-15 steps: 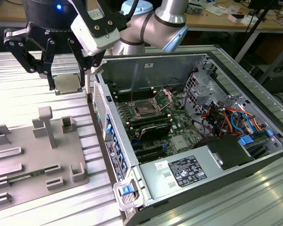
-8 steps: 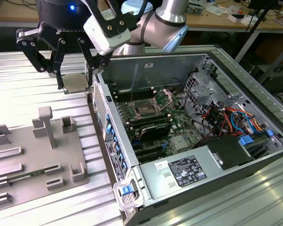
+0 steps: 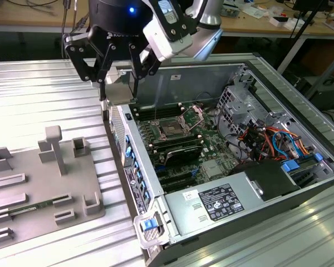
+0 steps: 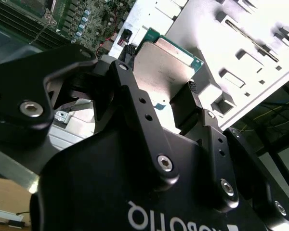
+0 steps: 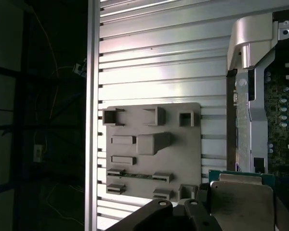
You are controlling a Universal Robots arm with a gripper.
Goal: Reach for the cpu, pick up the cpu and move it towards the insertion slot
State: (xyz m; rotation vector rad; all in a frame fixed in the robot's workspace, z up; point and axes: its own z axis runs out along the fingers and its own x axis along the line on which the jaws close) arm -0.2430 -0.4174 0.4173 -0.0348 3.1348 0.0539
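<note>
My gripper [image 3: 118, 88] is shut on the cpu [image 3: 118, 77], a pale silvery square chip with a thin green rim. It hangs in the air above the far left corner of the open computer case. In the second wrist view the cpu [image 4: 166, 62] sits flat between the black fingers [image 4: 192, 91]. The first wrist view has the cpu [image 5: 241, 197] beside the case's edge. The insertion slot [image 3: 171, 129] is a square socket with a dark centre and an open metal frame on the green board. It lies below the gripper, toward the exterior view's right.
A grey fixture plate [image 3: 39, 178] with raised holders lies on the ribbed metal table at the exterior view's left and appears as the fixture plate [image 5: 151, 144] in the first wrist view. The case [image 3: 211, 200] holds memory slots, cables and a power supply. Workbenches stand behind.
</note>
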